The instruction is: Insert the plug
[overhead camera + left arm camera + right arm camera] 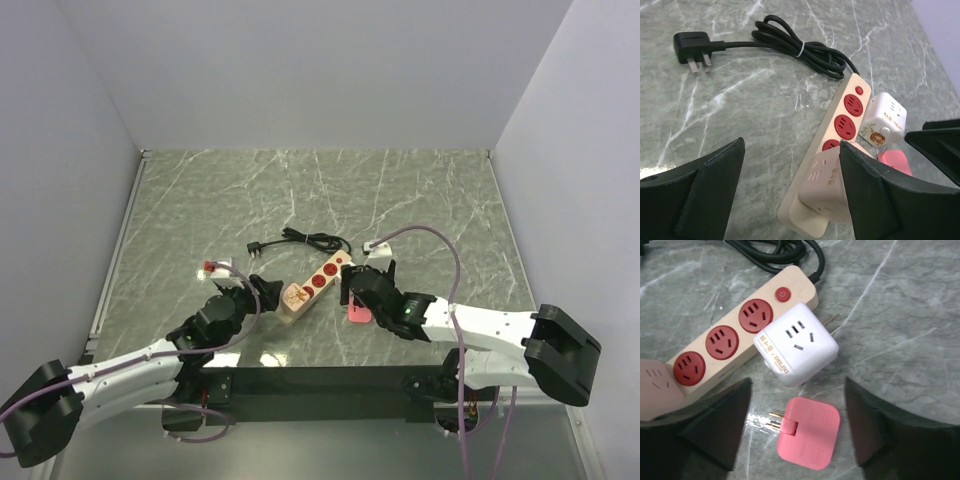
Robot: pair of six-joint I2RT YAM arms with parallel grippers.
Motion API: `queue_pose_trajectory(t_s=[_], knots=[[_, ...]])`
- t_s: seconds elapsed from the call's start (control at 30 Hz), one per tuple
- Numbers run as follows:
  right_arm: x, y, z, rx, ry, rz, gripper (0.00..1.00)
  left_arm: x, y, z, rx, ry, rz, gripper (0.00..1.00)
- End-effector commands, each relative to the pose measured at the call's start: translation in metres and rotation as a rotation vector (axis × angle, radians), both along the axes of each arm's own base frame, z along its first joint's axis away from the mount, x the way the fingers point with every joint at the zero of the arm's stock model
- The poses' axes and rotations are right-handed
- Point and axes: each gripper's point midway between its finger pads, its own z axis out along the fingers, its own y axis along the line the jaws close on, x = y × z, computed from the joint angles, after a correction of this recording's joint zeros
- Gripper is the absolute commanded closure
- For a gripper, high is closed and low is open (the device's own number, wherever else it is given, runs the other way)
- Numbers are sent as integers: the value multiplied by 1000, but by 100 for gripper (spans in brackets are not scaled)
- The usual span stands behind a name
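Note:
A beige power strip [325,274] with red sockets lies at mid-table. A beige cube plug [832,187] stands on the strip's [850,107] near end, close to the right finger of my open left gripper [791,145] and apart from its left finger. My right gripper [797,385] is open above a pink flat plug [810,432] that lies on the table with its prongs out. A white cube adapter [797,342] rests against the strip [730,347] just beyond the pink plug. In the top view the left gripper [262,292] and the right gripper [360,285] flank the strip.
The strip's black cord [318,240] is coiled behind it and ends in a black plug [257,249]. A small white and red piece [213,266] is mounted on my left arm. Grey walls enclose the table on three sides.

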Motion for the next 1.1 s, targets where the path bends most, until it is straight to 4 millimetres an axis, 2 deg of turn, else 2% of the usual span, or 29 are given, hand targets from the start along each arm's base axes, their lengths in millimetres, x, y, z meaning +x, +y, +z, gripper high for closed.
queue_pose_trajectory(t_s=[0.0, 0.17, 0.2, 0.23, 0.33, 0.47, 0.6, 0.83, 1.07], knots=[[6, 10, 7, 36, -36, 33, 12, 4, -20, 36, -16, -95, -79, 18], [15, -3, 8, 51, -82, 20, 9, 10, -53, 61, 15, -133, -202, 13], [17, -4, 7, 55, -83, 19, 8, 12, -59, 58, 48, -131, -227, 12], [18, -2, 7, 71, -76, 30, 8, 17, -64, 71, 38, -152, -236, 12], [25, -3, 1, 75, -57, 12, 7, 24, -74, 81, 24, -172, -262, 11], [27, 10, 10, 134, -82, 51, 7, 35, -72, 89, 24, -193, -261, 11], [26, 19, 8, 96, -87, 133, 7, 40, -72, 85, 42, -184, -290, 11], [29, 6, -21, -22, -57, 111, 6, 45, -58, 75, 44, -162, -292, 11], [40, 12, -17, -59, -112, 137, 7, 49, -49, 72, 36, -157, -294, 11]])
